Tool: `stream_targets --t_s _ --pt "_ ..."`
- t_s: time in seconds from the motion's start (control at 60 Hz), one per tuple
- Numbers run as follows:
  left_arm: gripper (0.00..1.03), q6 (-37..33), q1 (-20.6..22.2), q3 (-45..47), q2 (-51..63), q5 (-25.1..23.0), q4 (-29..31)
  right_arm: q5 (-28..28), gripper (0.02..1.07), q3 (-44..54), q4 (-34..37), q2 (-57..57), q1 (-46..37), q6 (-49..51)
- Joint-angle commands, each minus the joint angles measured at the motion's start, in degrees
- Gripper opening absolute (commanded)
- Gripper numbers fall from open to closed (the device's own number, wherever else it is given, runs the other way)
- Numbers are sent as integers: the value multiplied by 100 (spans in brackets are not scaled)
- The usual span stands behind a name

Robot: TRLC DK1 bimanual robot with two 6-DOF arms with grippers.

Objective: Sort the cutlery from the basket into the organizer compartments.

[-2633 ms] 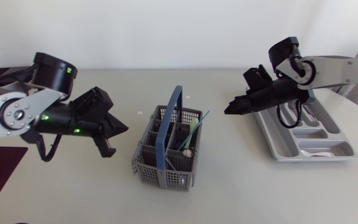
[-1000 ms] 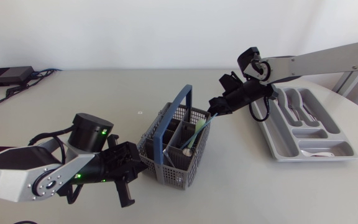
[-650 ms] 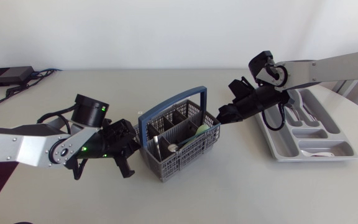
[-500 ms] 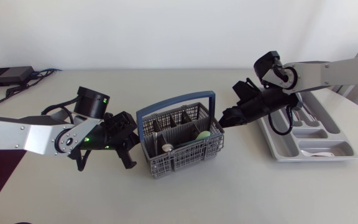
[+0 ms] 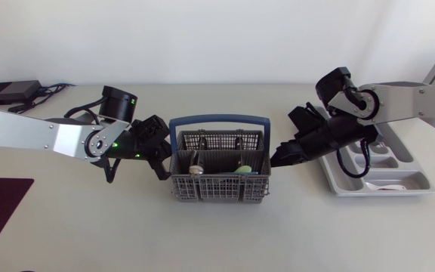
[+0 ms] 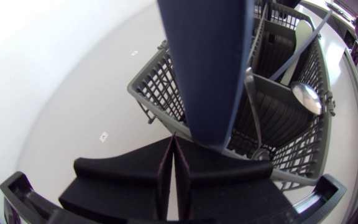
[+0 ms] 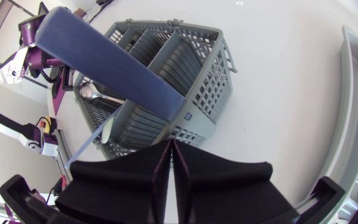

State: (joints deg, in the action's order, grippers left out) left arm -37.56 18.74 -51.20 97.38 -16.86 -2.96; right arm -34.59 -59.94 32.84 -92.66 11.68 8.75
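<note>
Swung round since half a second ago, the basket [image 5: 219, 190] now sits square between my grippers. Wrist views alone show both clenched on nothing: left gripper [image 6: 174, 139] at one end wall under the handle [image 6: 210, 62], right gripper [image 7: 170, 142] at the other. The head view shows the organizer [image 5: 421, 183] beside my right arm.

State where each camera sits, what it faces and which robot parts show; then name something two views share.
Head view: fixed above the table, looking down on basket, organizer and both arms, left gripper and right gripper.
Left wrist view: on the left arm's last link, facing the blue handle; own shut gripper shows.
Right wrist view: on the right arm's last link, facing the basket's other end; own shut gripper shows.
Shared: both wrist views show the spoon.
</note>
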Motion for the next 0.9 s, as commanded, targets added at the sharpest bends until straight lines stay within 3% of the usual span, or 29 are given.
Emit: stream_targets --t_s 0.0,0.467,0.75,0.883 --pt "4 -120 59 -294 167 -291 -161 -83 12 62 -120 108 212 -120" --pt "4 -181 -143 -259 211 -291 -161 286 12 -598 -384 -525 308 -304" --pt "4 -234 -442 5 -114 -291 -126 1367 14 9 -981 -112 300 -260" --pt "5 -225 -609 260 -519 -300 -126 1604 22 281 -1025 354 256 -120"
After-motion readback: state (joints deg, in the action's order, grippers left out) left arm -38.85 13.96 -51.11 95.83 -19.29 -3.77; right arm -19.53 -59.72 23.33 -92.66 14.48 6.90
